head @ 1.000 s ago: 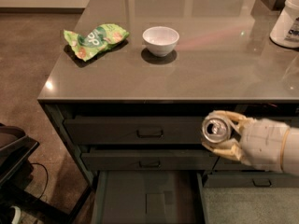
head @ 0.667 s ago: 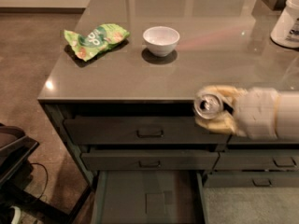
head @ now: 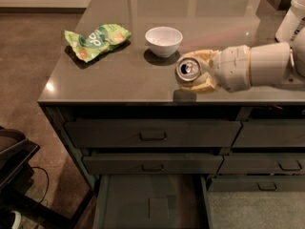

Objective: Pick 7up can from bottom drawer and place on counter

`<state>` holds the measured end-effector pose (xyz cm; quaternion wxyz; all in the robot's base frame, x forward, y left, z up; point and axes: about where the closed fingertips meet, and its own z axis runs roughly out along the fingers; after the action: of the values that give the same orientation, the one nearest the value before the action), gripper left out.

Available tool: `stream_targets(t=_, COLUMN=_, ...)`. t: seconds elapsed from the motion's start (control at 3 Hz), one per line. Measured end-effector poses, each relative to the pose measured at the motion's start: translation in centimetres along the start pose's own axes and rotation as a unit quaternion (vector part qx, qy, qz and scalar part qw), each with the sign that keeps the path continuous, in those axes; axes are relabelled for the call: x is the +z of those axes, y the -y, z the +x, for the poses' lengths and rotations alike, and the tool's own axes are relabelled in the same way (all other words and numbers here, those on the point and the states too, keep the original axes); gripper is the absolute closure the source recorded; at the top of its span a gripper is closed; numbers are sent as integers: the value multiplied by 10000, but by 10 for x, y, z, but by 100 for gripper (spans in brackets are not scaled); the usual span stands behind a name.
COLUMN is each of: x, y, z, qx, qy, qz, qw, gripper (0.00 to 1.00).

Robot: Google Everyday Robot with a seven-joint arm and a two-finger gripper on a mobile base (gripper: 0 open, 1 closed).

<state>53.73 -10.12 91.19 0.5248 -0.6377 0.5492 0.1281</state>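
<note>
While your gripper (head: 191, 72) reaches in from three o'clock, its tan fingers (head: 204, 83) are pinching the 7up can (head: 188, 68), silver top facing the camera, above the counter (head: 119, 80) near its front edge; whether it touches down, you can't tell. At eleven o'clock sits the white bowl (head: 163, 40), at ten o'clock a green snack bag (head: 97, 39). At six o'clock the bottom drawer (head: 150, 204) stands open
</note>
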Motion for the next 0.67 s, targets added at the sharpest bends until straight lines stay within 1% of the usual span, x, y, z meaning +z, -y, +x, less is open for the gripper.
stream_targets(t=0.33, x=27, y=39, z=-10, qx=-207, qy=122, qz=-165, qw=9996, gripper=100)
stream_targets(t=0.67, x=44, y=65, z=-5, qx=-208, qy=143, qz=-128, qw=9996, gripper=100)
